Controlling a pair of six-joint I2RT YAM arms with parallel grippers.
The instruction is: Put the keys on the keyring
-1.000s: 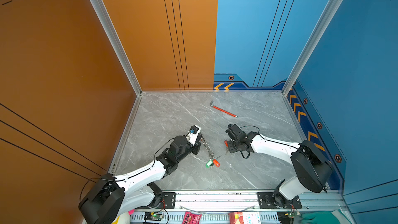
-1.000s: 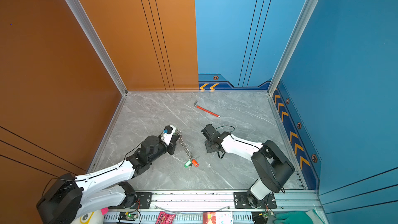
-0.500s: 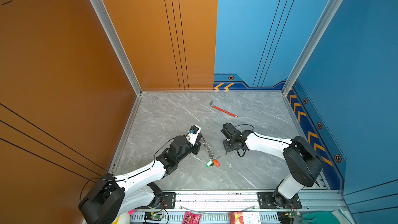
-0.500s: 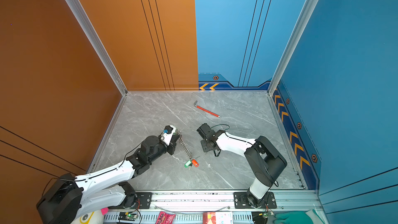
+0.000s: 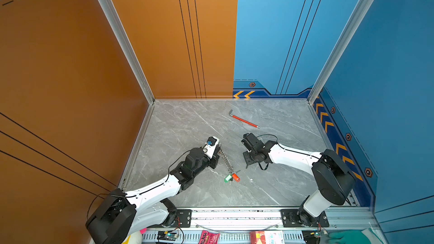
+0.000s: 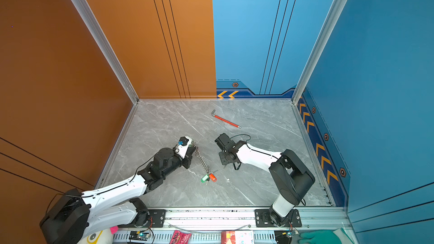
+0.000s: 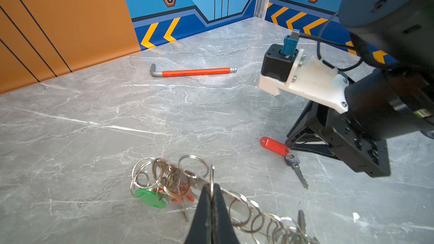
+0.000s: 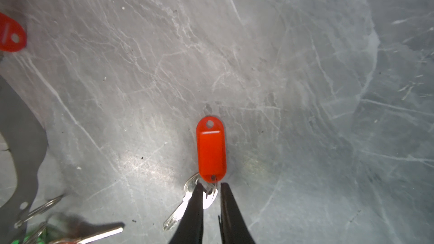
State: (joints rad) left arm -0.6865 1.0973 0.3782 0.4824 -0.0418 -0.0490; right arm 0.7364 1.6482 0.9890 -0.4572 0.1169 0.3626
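My left gripper (image 7: 211,187) is shut on one silver ring of the keyring (image 7: 246,210), whose chain of linked rings trails across the marble. In both top views the chain (image 5: 226,161) (image 6: 202,160) runs from that gripper (image 5: 218,148) to a green tag (image 5: 227,178) and an orange tag (image 5: 235,177). A loose key (image 8: 180,210) with an orange tag (image 8: 211,151) lies flat on the table. My right gripper (image 8: 211,185) stands over it, jaws a narrow gap apart, with the key's small split ring between the tips. The same key (image 7: 296,169) also shows in the left wrist view.
A red-sleeved hex wrench (image 5: 244,120) (image 6: 225,121) lies toward the back wall. Another orange tag (image 8: 9,34) shows at the edge of the right wrist view. Orange and blue walls close in the marble table (image 5: 187,125) on three sides.
My right gripper has shifted a little to the left over the loose key, and its jaws have stayed as far apart as before. The left gripper and the chain have stayed put.
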